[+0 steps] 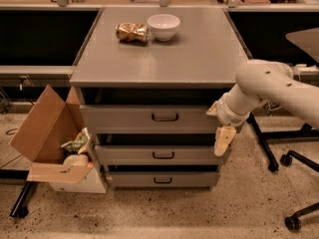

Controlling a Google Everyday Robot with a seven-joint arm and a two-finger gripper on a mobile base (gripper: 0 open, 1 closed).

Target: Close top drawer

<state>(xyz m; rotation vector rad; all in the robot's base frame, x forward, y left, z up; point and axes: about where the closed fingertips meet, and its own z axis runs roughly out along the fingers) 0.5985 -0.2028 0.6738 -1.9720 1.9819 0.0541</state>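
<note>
The top drawer (149, 118) is the tallest grey front of three in the grey cabinet, with a small dark loop handle (165, 117) at its centre. Its front stands a little forward of the cabinet top, with a dark gap above it. My gripper (223, 133) is on the white arm (271, 91) that comes in from the right. It sits against the right end of the top drawer's front and hangs down over the edge of the middle drawer.
Two shallower grey drawers (162, 155) lie below. On the cabinet top (199, 49) stand a white bowl (163, 26) and a crumpled can (132, 32). An open cardboard box (47, 133) with rubbish sits at the left. Chair legs with castors (291, 158) are at the right.
</note>
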